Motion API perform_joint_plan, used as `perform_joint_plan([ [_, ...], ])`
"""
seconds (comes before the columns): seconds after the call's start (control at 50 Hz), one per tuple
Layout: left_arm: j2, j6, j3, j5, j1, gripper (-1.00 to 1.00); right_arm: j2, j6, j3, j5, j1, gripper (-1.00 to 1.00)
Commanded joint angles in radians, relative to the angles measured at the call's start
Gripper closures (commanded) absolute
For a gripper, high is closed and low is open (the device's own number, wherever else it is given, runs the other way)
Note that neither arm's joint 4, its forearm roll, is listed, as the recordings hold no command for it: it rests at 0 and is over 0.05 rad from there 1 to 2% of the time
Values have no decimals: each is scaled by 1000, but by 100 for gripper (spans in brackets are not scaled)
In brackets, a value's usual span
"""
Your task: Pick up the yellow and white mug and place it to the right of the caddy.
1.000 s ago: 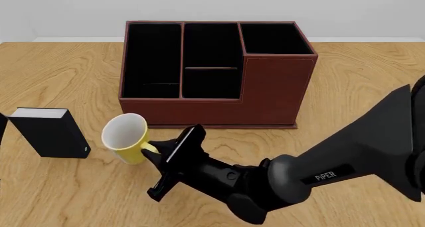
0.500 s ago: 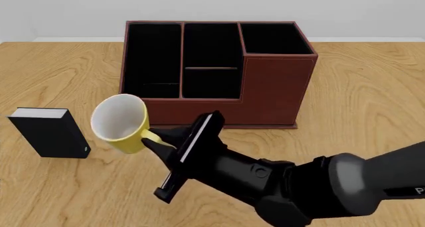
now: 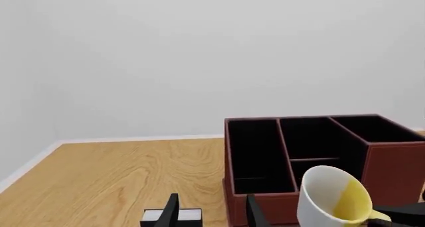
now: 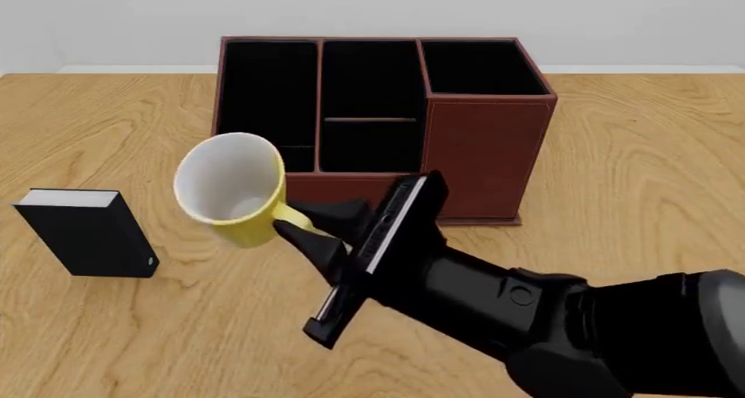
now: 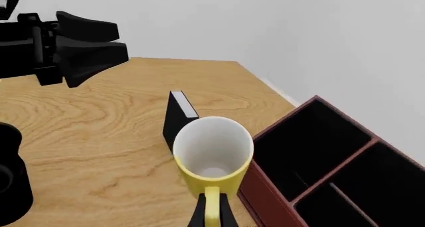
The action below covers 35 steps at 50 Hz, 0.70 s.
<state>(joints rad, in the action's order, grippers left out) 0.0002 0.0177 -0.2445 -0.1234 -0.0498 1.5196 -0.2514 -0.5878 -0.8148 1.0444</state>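
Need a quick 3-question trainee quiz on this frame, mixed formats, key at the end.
1. True or false: the yellow and white mug is resting on the table.
2. Multiple choice: the right gripper grips the mug by its A) rim B) handle C) base.
3. Fill in: seen from the front view, the black block lies to the ____ of the caddy.

Key
1. False: it is lifted, tilted with its opening toward the camera.
2. B: in the right wrist view the fingers close on the yellow handle.
3. Left.
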Motion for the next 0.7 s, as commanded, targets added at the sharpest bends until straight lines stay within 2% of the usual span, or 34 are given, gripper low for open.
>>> perform_joint_plan([
  [0.02, 0, -4, -7, -4, -4, -100, -100, -9, 35, 32, -17, 100],
  [0.08, 0, -6, -7, -3, -2, -100, -130, -3, 38, 52, -16, 100],
  [0.1, 0, -6, -11, -5, 0, -100, -146, -20, 40, 61, -19, 100],
  [0.28, 0, -13, -19, -12, 5, -100, -205, -57, 54, 90, -21, 100],
  [0.64, 0, -17, 2, 6, 5, -100, -299, -86, 70, 138, -36, 100],
  [0.7, 0, -45, 4, 1, -6, -100, -325, -98, 77, 151, -44, 100],
])
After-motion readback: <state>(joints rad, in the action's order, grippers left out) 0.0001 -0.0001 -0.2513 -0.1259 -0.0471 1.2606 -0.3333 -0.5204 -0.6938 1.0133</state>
